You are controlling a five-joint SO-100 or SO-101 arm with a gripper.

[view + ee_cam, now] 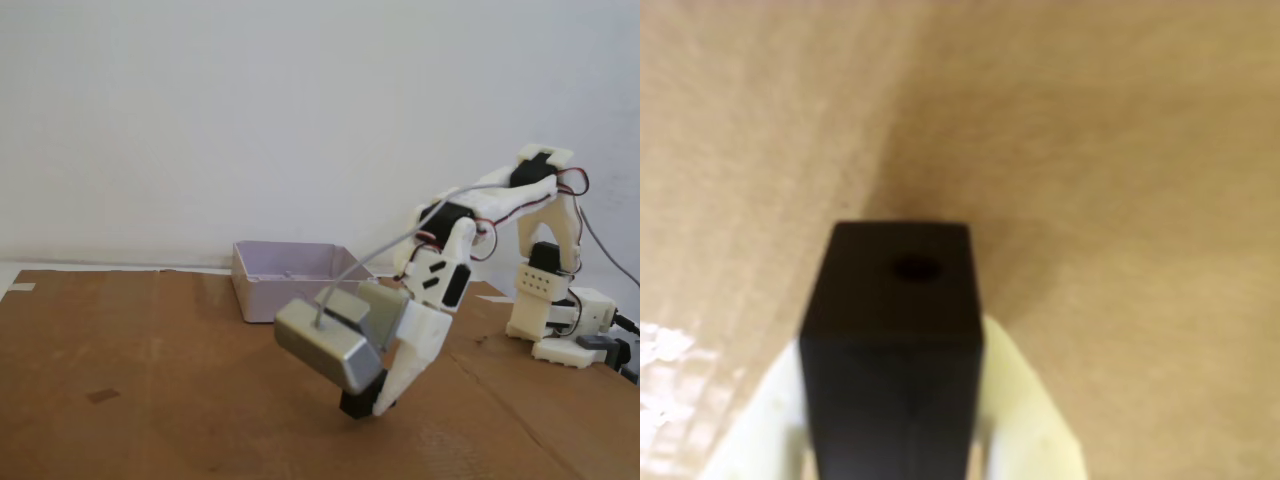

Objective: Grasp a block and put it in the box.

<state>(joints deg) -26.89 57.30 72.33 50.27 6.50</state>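
A black block (892, 330) with a small round hole in its end face sits between the white fingers (1025, 420) of my gripper (895, 360), which is shut on it. In the fixed view the gripper (375, 402) points down at the cardboard, with the block (353, 406) at its tip, very close to the surface; I cannot tell whether it touches. The pale lilac open box (262, 295) stands behind and to the left of the gripper, apart from it.
Brown cardboard (150, 400) covers the table, with a small piece of tape (102, 396) at the left. The arm's base (560, 320) stands at the right. A silver wrist camera (325, 345) hangs beside the gripper. A white wall is behind.
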